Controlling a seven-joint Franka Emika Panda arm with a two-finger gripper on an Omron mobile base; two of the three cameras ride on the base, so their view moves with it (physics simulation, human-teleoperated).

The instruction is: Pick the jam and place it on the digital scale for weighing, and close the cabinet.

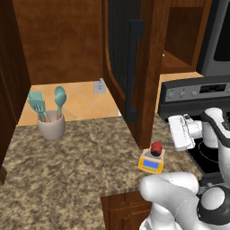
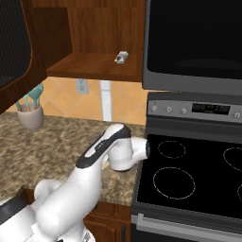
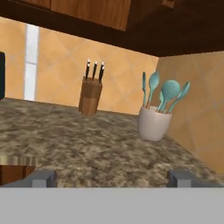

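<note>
The jam (image 1: 156, 148), a tiny dark-red jar, sits on the grey plate of the yellow-orange digital scale (image 1: 150, 163), near the counter's front edge. Just left of and behind it, the cabinet door (image 1: 120, 45) with its ribbed dark panel and black bar handle (image 1: 133, 67) stands swung open over the counter. That same door shows at the left edge of the right base view (image 2: 13, 42). My gripper (image 1: 173, 132) hovers right of the jam, a little higher and apart from it. In the hand view its fingertips (image 3: 43, 177) are spread wide around the gripper (image 3: 111, 178), with nothing between them.
A white holder of teal utensils (image 1: 50, 123) (image 3: 155, 122) stands at the back left, and a knife block (image 3: 90, 94) against the tiled wall. The black stove (image 2: 189, 175) lies right of the counter under a microwave (image 2: 194, 38). A small object (image 2: 121, 57) rests on the cabinet shelf.
</note>
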